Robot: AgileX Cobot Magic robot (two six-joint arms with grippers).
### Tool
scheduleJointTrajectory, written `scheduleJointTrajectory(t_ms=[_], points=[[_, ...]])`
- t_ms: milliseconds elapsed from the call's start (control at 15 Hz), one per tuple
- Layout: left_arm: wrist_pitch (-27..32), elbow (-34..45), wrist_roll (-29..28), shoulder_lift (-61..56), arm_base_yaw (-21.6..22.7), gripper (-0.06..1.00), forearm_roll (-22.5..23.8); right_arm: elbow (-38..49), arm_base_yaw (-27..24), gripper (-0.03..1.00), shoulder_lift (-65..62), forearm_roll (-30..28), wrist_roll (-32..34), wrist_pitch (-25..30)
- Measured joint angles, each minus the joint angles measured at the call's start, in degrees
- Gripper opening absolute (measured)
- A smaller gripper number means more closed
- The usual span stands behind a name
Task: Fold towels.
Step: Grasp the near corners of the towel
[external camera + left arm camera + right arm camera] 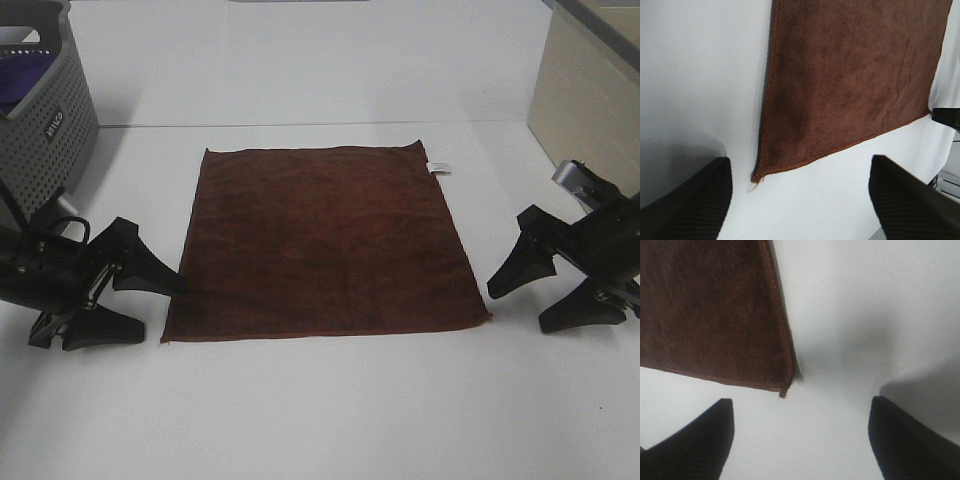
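Dark red-brown terry towel [325, 240] lies flat and unfolded in the middle of the white table [320, 420].

Small white tag [437, 166] sits at its far right corner (the stitched hem shows well in both wrist views). L gripper [160, 305] is low by the near left corner, jaws wide open w/ nothing held; one fingertip comes just to the towel's left edge, and I cannot tell if it touches. R gripper [518, 308] is just beside the near right corner, jaws also wide open & empty, a bit apart from the cloth. Far left stands a grey perforated basket [50, 130] w/ purple fabric [20, 80] inside. At far right, a beige block [585, 90].
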Motion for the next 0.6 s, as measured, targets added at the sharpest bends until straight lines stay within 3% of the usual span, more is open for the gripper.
scheduleJointTrajectory(t_ms=[333, 600], points=[[-0.6, -0.2, 0.2, 0.5, -1.4, 0.67, -0.5, -0.1, 0.2, 0.69, 2.3, 4.5, -2.9, 0.3], [-3.6, -0.6, 0.2, 0.4, -6.2, 0.65, -2.5, -1.9, 6.2, 0.63, 3.4, 4.6, -3.2, -0.4]])
